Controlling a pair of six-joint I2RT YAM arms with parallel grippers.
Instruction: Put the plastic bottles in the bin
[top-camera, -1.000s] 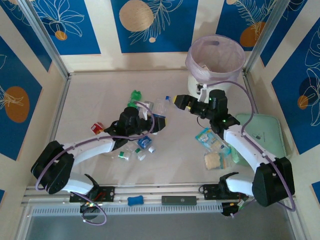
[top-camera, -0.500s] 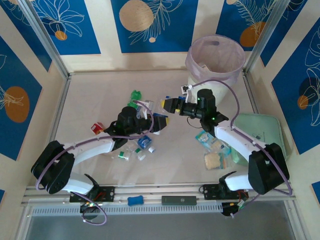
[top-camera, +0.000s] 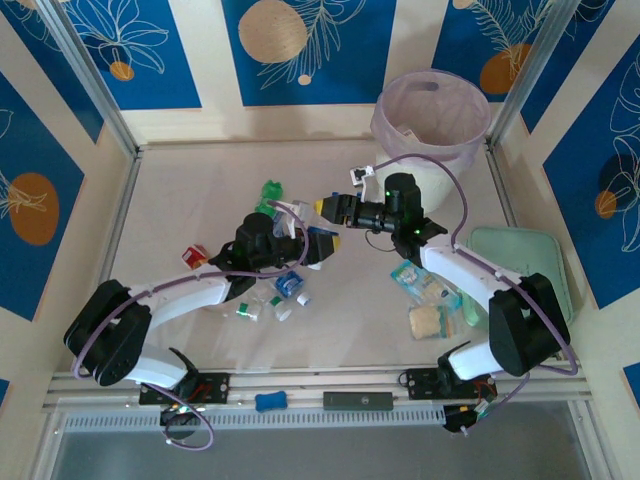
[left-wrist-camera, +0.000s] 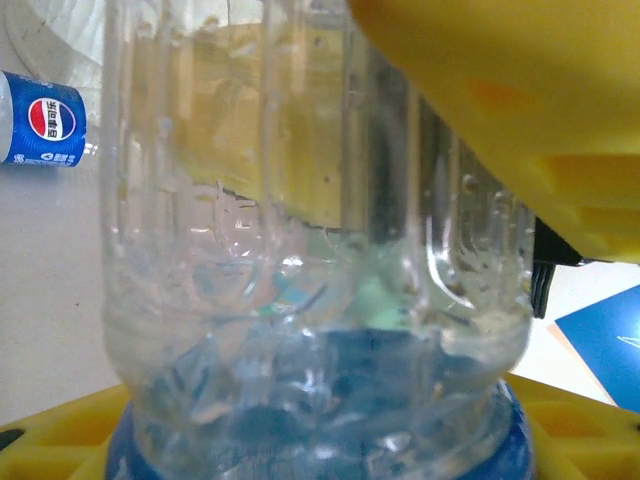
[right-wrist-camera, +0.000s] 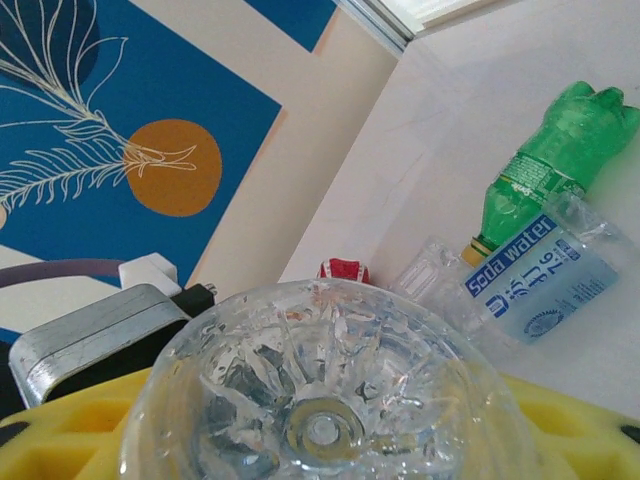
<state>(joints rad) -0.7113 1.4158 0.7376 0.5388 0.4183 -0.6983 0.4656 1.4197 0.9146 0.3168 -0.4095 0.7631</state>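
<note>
- Near the middle of the table, the clear bottle (top-camera: 321, 222) is held off the surface between the two arms. I read this as a hand-over.
- Left gripper (top-camera: 324, 243): its yellow fingers (left-wrist-camera: 60, 425) are clamped on the bottle's blue label, and the bottle body fills the left wrist view.
- Right gripper (top-camera: 328, 207): the bottle's moulded base sits between its yellow fingers (right-wrist-camera: 70, 440), which look closed against it. I judge this a grip, though I cannot tell how firm it is.
- The bin (top-camera: 455, 140) stands at the table's far right corner, well apart from the bottle and on the right arm's side.
- Next move, as I judge it: the left fingers let go first, then the right arm swings the bottle back over the rim and drops it.
- Risk: both grips hold one slick bottle, so a pull before release could twist it free.
- Work left: a heap of bottles (top-camera: 270, 295) lies toward the near edge, and a green bottle (right-wrist-camera: 550, 160) and a soda-water bottle (right-wrist-camera: 545, 270) lie beyond the hand-over.
</note>
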